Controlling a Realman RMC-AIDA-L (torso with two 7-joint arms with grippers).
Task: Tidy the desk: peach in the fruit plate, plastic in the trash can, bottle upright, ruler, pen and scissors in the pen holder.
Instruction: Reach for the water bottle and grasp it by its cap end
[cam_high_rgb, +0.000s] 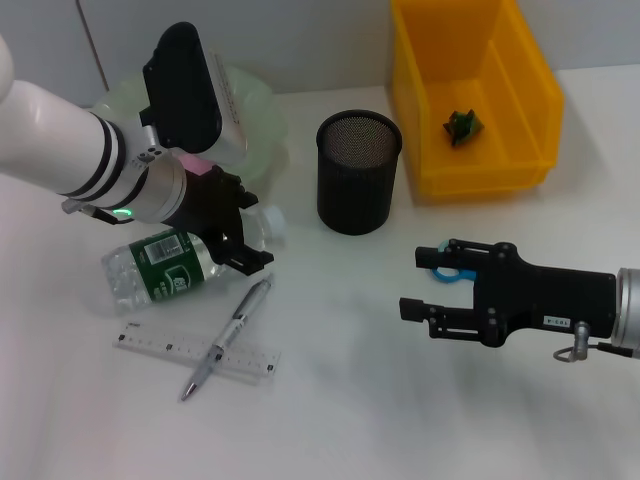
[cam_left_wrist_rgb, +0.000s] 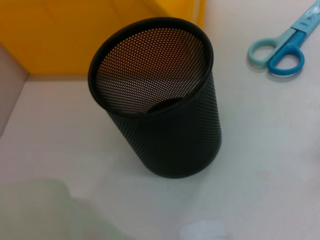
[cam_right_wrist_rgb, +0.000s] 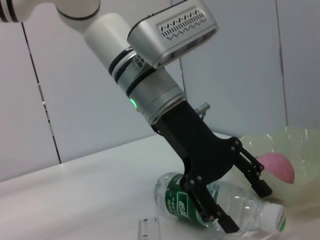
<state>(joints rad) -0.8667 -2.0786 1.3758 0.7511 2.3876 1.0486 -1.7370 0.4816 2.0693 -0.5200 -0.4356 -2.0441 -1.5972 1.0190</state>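
A clear bottle with a green label (cam_high_rgb: 165, 268) lies on its side on the table; it also shows in the right wrist view (cam_right_wrist_rgb: 200, 202). My left gripper (cam_high_rgb: 252, 232) is open, its jaws either side of the bottle near the neck. The pink peach (cam_right_wrist_rgb: 277, 167) lies in the pale green fruit plate (cam_high_rgb: 255, 105). A silver pen (cam_high_rgb: 228, 338) lies across a clear ruler (cam_high_rgb: 160, 345). The black mesh pen holder (cam_high_rgb: 358, 170) stands empty. My right gripper (cam_high_rgb: 415, 283) is open, hovering over the blue scissors (cam_high_rgb: 447, 272). A green plastic scrap (cam_high_rgb: 463, 125) lies in the yellow bin (cam_high_rgb: 530, 95).
The yellow bin stands right behind the pen holder (cam_left_wrist_rgb: 160, 100). The scissors (cam_left_wrist_rgb: 282, 50) lie flat to the holder's right. The plate sits at the back left, close behind my left arm. Bare table lies at the front centre.
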